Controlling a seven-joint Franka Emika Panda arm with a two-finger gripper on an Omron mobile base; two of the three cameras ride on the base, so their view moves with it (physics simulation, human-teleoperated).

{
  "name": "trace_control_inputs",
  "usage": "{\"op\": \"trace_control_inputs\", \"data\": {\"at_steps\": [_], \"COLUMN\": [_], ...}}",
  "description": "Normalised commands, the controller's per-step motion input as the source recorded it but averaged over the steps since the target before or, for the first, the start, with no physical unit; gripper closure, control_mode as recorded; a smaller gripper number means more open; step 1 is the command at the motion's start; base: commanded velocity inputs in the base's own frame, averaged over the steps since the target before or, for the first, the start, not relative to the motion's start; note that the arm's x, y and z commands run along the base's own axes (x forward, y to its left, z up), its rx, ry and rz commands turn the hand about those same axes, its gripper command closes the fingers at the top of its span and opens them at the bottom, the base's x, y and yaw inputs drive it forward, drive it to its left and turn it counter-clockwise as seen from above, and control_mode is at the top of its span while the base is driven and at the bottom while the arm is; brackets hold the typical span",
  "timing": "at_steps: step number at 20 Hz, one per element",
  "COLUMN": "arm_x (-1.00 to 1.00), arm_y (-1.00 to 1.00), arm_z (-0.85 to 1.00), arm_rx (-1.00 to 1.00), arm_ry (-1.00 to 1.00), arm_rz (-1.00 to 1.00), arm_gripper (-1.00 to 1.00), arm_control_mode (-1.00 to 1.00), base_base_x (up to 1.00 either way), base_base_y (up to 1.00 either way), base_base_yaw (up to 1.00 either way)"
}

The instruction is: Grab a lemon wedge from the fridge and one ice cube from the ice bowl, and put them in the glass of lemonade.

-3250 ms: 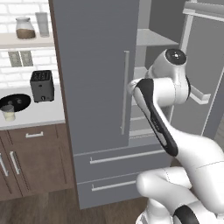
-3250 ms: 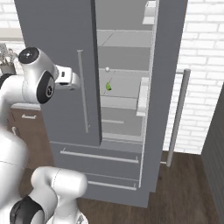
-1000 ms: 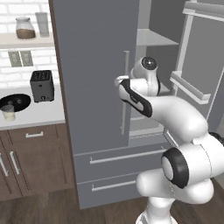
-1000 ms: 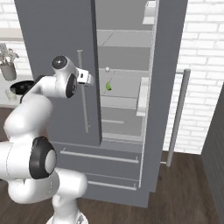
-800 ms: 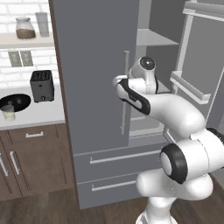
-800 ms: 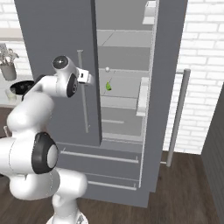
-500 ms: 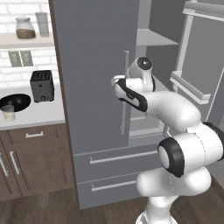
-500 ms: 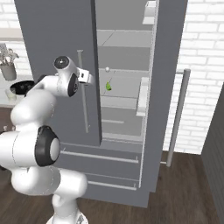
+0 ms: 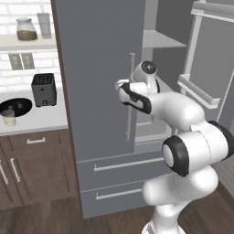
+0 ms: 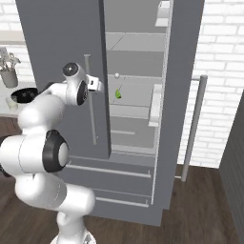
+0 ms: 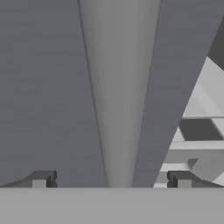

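Note:
The grey fridge (image 9: 98, 68) has its right door (image 10: 183, 95) swung wide open. On a middle shelf inside lies the tiny yellow-green lemon wedge (image 10: 117, 94). My gripper (image 11: 111, 179) is open at the left door's pale bar handle (image 11: 118, 96), which rises between the two fingertips. From the base, the gripper (image 9: 121, 85) (image 10: 98, 85) sits at mid-height against that handle (image 9: 130, 96). On the counter to the left stands the black ice bowl (image 9: 16, 106) (image 10: 24, 94), with the glass of lemonade (image 9: 8, 118) just in front of it.
A toaster (image 9: 44, 89) sits by the ice bowl, with a jar (image 9: 26, 29) on the shelf above it. Brown cupboards (image 9: 32, 164) lie under the counter. Two fridge drawers (image 9: 119, 164) run below the doors. The open door's long handle (image 10: 193, 128) juts out at the right.
The hand has stayed at the left door's handle with its fingers open. The arm behind it has folded in closer to the fridge.

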Motion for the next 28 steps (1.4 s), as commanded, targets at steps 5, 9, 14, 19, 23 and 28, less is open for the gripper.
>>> {"op": "trace_control_inputs", "data": {"at_steps": [5,9,14,19,23,28], "arm_x": [0.33,0.21,0.08,0.0,-0.1,-0.64], "arm_y": [-0.02,0.01,0.0,0.0,0.01,0.17], "arm_z": [-0.11,-0.02,0.0,0.09,0.32,0.32], "arm_rx": [0.0,0.0,0.0,0.0,0.0,0.0], "arm_ry": [0.0,0.0,0.0,0.05,0.13,0.05], "arm_rz": [0.0,0.0,0.0,0.0,0.0,0.07], "arm_gripper": [-1.0,-1.0,1.0,1.0,1.0,1.0], "arm_control_mode": [-1.0,-1.0,-1.0,-1.0,-1.0,-1.0], "base_base_x": [0.0,0.0,0.0,0.0,0.0,0.0], "base_base_y": [0.0,0.0,0.0,0.0,0.0,0.0], "base_base_yaw": [0.0,0.0,0.0,0.0,0.0,0.0]}}
